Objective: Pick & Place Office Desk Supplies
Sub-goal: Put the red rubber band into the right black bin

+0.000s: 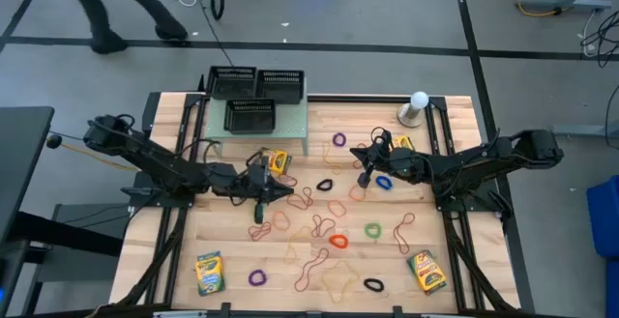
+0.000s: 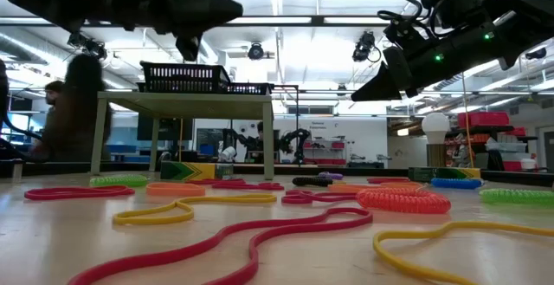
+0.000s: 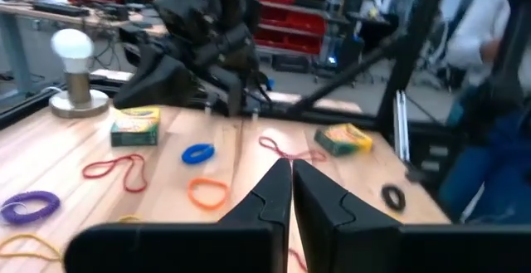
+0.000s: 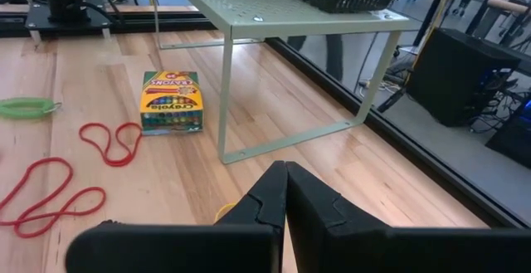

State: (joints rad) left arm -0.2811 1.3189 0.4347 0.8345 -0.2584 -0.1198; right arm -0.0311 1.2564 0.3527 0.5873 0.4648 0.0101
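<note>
Our left gripper (image 3: pixel 290 192) has its fingers pressed together with nothing between them, hovering left of centre in the overhead picture. Our right gripper (image 4: pixel 284 192) is shut and empty too, hanging right of centre. Neither touches any supply.

Outward from the left gripper, a crayon box (image 1: pixel 279 161) lies just beside it, at the foot of the pale green shelf (image 1: pixel 295 123). A second box (image 1: pixel 401 143) sits near the right gripper, a third (image 1: pixel 209 272) at lower left, a fourth (image 1: pixel 427 270) at lower right: four boxes. Rubber bands (image 1: pixel 329 223) are strewn across the middle and lower table (image 1: pixel 455 115); we count roughly twenty, though overlaps make the tally uncertain. Three black mesh trays (image 1: pixel 250 114) sit on the shelf, and one white ball-topped stand (image 1: pixel 415 107) is at upper right.

We judge the main risk is tangled loops: gripping one thin band where several cross could drag neighbours along, or the fingers could slip off a band lying flat on the wood.
</note>
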